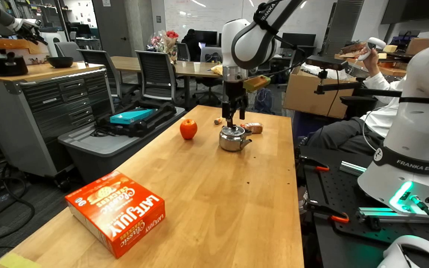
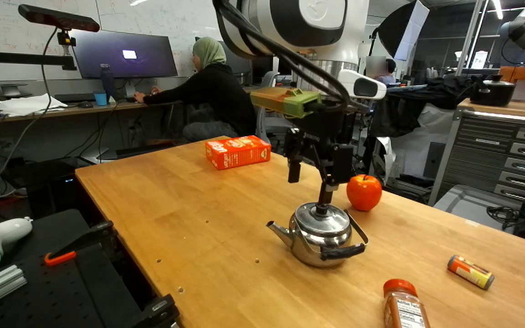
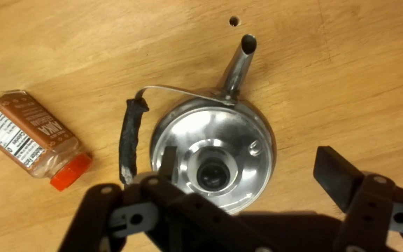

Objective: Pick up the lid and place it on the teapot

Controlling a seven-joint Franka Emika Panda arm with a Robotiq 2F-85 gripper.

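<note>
We look over a wooden desk (image 1: 214, 208), with the robot's base (image 1: 393, 176) standing beside one long edge. The pot (image 2: 328, 240), small and shiny steel, stands upright roughly midway between the two long edges, toward one short edge. Its lid (image 2: 324, 222) sits on top, covering the mouth, with the black knob (image 3: 213, 175) facing up. The spout (image 3: 240, 68) points toward the base's long edge, and the handle (image 3: 130, 140) is folded down at the side where the jar (image 3: 32, 133) lies.

Right above the pot hangs the gripper (image 2: 310, 186), pointing down. We see its fingers (image 3: 338, 176) spread wide, with hold of nothing. In the wrist view one finger shows over the lid and the other beyond the pot's rim, the knob between them. In an exterior view one fingertip is right at the knob; we cannot tell whether they touch.

The jar is on its side toward the short edge, its red cap (image 3: 71, 171) nearer the pot. An apple (image 2: 364, 192) stands near the long edge opposite the base, and a small tube (image 2: 470, 272) lies toward the corner beyond it. Well apart, an orange box (image 1: 114, 203) lies flat along that same long edge, near the corner at the desk's other end.
</note>
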